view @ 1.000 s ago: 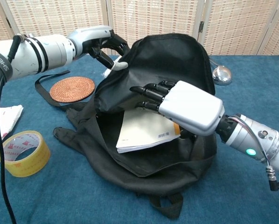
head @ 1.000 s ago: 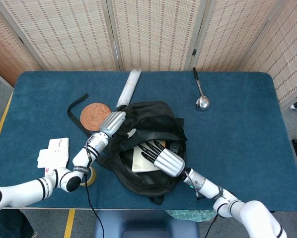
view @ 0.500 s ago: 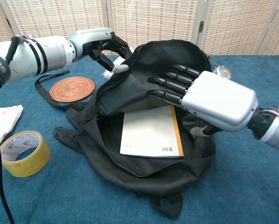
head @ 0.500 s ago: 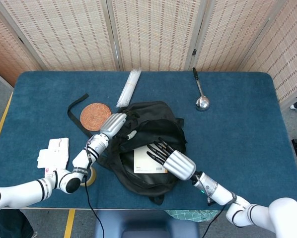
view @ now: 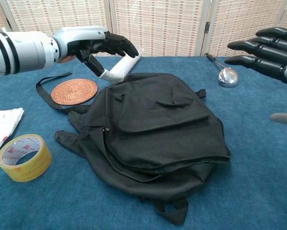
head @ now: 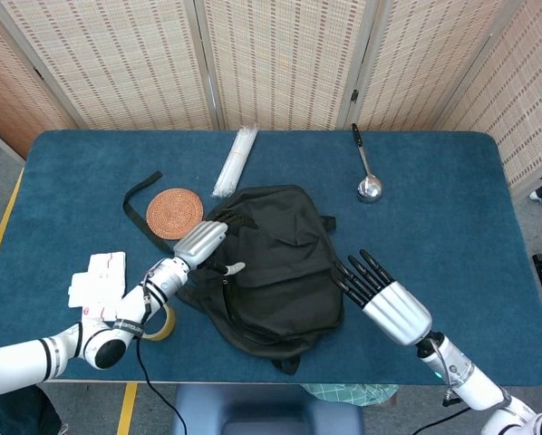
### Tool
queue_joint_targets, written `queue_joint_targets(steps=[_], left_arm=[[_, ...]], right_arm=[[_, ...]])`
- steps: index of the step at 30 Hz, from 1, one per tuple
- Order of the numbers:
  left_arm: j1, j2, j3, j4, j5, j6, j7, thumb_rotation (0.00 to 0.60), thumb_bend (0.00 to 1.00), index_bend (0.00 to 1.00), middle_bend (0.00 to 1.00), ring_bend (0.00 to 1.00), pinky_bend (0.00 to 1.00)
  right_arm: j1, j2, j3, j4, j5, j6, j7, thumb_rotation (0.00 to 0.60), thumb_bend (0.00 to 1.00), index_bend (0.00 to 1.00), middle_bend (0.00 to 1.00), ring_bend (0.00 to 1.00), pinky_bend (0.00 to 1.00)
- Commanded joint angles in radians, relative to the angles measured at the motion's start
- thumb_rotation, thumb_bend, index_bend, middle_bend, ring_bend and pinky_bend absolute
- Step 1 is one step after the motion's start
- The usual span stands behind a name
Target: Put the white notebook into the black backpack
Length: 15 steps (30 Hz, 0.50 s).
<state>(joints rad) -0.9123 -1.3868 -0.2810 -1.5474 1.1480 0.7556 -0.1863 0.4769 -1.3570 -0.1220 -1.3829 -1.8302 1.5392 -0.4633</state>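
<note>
Black backpack (head: pixel 275 258) lies flat; only chest view shows whole tape (view: pixel 23 157).

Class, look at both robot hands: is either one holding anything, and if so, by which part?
Nothing is held. The left hand and right hand are both open, clear of the black backpack.

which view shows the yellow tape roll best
Chest view: the tape roll lies fully visible on the table, front left of the backpack. In the head view only a sliver shows, the left arm covering most of it.
</note>
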Motion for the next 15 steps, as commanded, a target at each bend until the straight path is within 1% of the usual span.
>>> queue_joint_targets(steps=[1, 2, 5, 7, 10, 13, 15], left_arm=[[0.045, 0.037, 0.013, -0.022, 0.001, 0.052, 0.0, 0.6, 0.35, 0.24, 0.19, 0.13, 0.0], [0.059, 0.045, 0.017, -0.024, -0.005, 0.069, 0.004, 0.6, 0.35, 0.25, 0.19, 0.13, 0.0], [0.116, 0.073, 0.032, -0.04, -0.022, 0.133, 0.008, 0.6, 0.35, 0.25, 0.19, 0.13, 0.0], [0.154, 0.09, 0.043, -0.047, -0.025, 0.176, 0.007, 0.6, 0.35, 0.26, 0.19, 0.13, 0.0], [0.223, 0.109, 0.073, -0.035, -0.018, 0.27, 0.045, 0.6, 0.35, 0.27, 0.19, 0.13, 0.0], [0.279, 0.125, 0.095, -0.03, -0.02, 0.335, 0.07, 0.6, 0.35, 0.27, 0.19, 0.13, 0.0], [0.323, 0.14, 0.112, -0.029, -0.021, 0.382, 0.085, 0.6, 0.35, 0.27, 0.19, 0.13, 0.0]], right_arm=[[-0.023, 0.04, 0.022, -0.04, 0.05, -0.002, 0.075, 0.6, 0.16, 0.0, 0.02, 0.1, 0.01], [-0.026, 0.05, 0.025, -0.05, 0.063, -0.007, 0.102, 0.6, 0.24, 0.0, 0.03, 0.13, 0.04], [-0.035, 0.094, 0.029, -0.088, 0.106, -0.041, 0.186, 0.6, 0.39, 0.01, 0.09, 0.18, 0.08], [-0.044, 0.117, 0.037, -0.1, 0.13, -0.047, 0.228, 0.6, 0.44, 0.01, 0.12, 0.18, 0.08], [-0.067, 0.142, 0.053, -0.103, 0.172, -0.046, 0.285, 0.6, 0.45, 0.01, 0.12, 0.17, 0.08], [-0.088, 0.155, 0.062, -0.097, 0.201, -0.048, 0.327, 0.6, 0.45, 0.01, 0.11, 0.17, 0.07], [-0.103, 0.171, 0.065, -0.102, 0.233, -0.066, 0.347, 0.6, 0.45, 0.01, 0.09, 0.14, 0.05]])
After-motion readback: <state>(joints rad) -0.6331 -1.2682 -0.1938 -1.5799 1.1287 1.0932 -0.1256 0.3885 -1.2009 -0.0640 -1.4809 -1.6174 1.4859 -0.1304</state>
